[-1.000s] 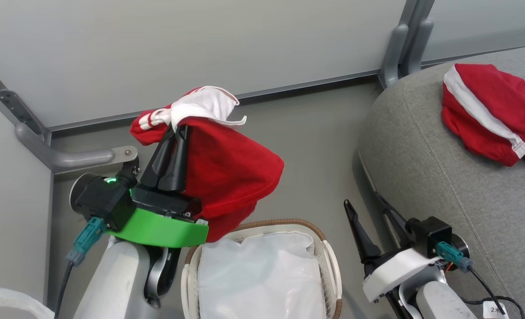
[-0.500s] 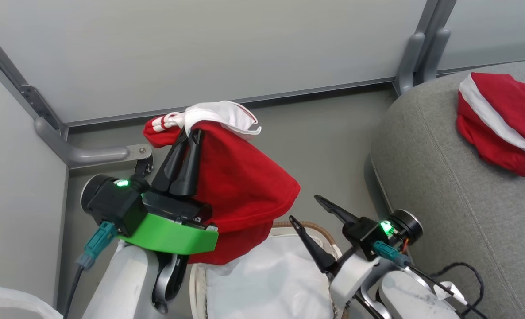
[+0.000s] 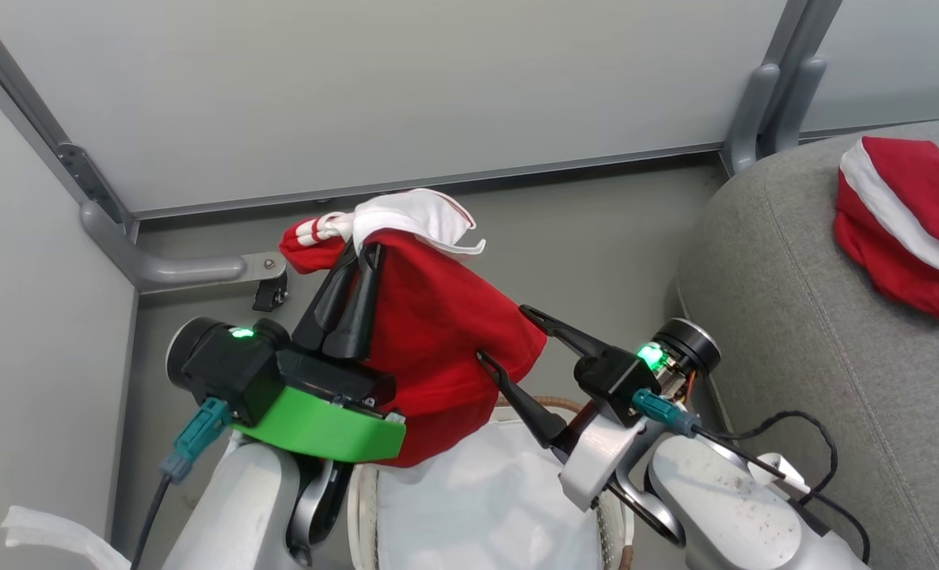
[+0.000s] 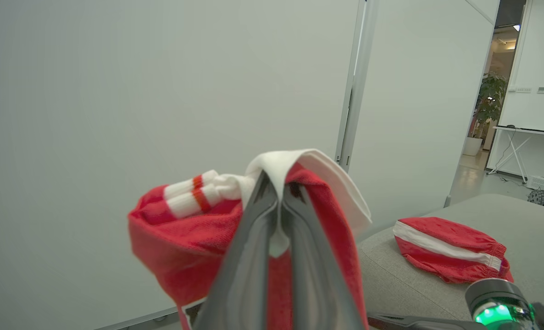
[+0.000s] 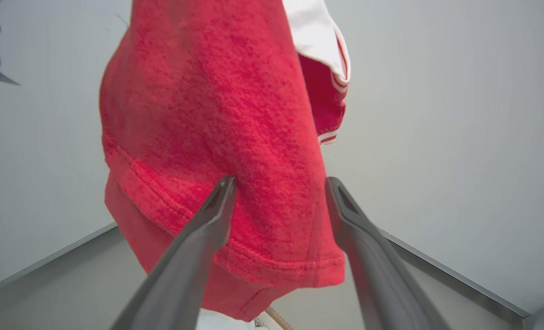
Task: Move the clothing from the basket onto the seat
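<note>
Where garments sit: raised garment aloft, second garment on seat; two total.
Left gripper: jaws clamped on raised garment.
Right gripper: jaws apart.
Basket: one.

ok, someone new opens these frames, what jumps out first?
The red garment hanging mid-frame, pinched in the shut left gripper above the basket. The right gripper stands open, its fingers at the garment's hem. A second red-and-white piece lies on the grey seat at right.
</note>
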Tool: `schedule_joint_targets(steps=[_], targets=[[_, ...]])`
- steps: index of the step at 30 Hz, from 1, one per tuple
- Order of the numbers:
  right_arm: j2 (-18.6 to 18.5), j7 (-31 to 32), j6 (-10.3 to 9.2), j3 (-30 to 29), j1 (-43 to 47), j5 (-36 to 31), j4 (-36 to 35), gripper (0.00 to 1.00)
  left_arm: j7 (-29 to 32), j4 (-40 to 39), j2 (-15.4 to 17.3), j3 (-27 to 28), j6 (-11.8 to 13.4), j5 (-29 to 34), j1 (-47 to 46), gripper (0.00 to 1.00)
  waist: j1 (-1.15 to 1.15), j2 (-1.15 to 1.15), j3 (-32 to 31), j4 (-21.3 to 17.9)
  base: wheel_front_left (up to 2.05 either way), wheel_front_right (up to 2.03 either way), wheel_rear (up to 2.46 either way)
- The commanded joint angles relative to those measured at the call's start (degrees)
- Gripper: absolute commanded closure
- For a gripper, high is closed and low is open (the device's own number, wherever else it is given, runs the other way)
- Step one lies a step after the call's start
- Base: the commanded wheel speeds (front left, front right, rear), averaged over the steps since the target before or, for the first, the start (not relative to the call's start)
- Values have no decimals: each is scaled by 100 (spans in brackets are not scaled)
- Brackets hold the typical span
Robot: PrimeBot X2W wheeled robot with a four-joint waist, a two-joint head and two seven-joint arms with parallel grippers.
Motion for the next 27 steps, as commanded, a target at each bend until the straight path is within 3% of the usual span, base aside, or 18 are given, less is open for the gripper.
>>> schedule_joint_targets(steps=[1, 13, 20, 27], targets=[[-70, 0, -8, 79, -133, 63, -25, 0, -4, -4, -11, -10, -15, 7, -42, 100, 0, 0, 9, 10, 0, 0, 0], [-435, 0, -8, 1054, -1010, 715, 261, 0, -4, -25, 34, -401, -15, -85, -162, 100, 0, 0, 15, 61, 0, 0, 0], [-445, 0, -8, 1580, -1242, 1162, 652, 0, -4, -63, 75, -673, -15, -145, -233, 100, 0, 0, 15, 138, 0, 0, 0], [-345, 0, -8, 1745, -1176, 1334, 860, 0, -4, -76, 94, -786, -15, -202, -280, 100, 0, 0, 67, 189, 0, 0, 0]])
